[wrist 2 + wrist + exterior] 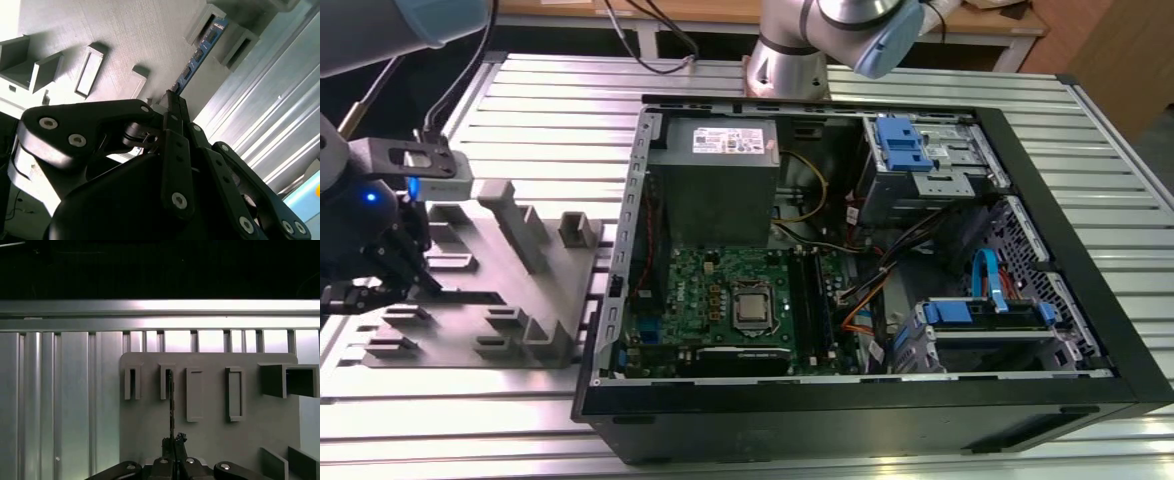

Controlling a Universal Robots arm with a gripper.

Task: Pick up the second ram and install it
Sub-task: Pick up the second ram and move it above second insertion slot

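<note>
We see the claw (174, 97) clamped on the second ram (200, 52). In the second wrist view its black fingers (175, 145) meet on the near end of the blue-green board, one against each face. The first wrist view shows the same grip edge-on: the claw (174, 441) pinches a thin dark line, which is the second ram (171, 400) (pads and board look to be touching).

From the fingertips the stick runs straight ahead, away from the claw. Its far end is out of the narrow upright slots of the grey fixture (210, 440), so the ram hangs on edge above its holder, lifted clear as far as we can tell. More slots and upright slabs of the fixture stand to either side of the claw's line, apart from the ram. Beneath and beyond the fixture lies the ribbed metal table (60, 390).

In the exterior view the claw (384, 285) hangs over the side of the grey fixture (494, 335) farthest from the open computer case (1074, 300). The case lies well apart from the claw, across the whole fixture, with the green motherboard (720, 295) facing up inside. The arm's base (787, 55) stands just beside the case, also well apart from the claw.
</note>
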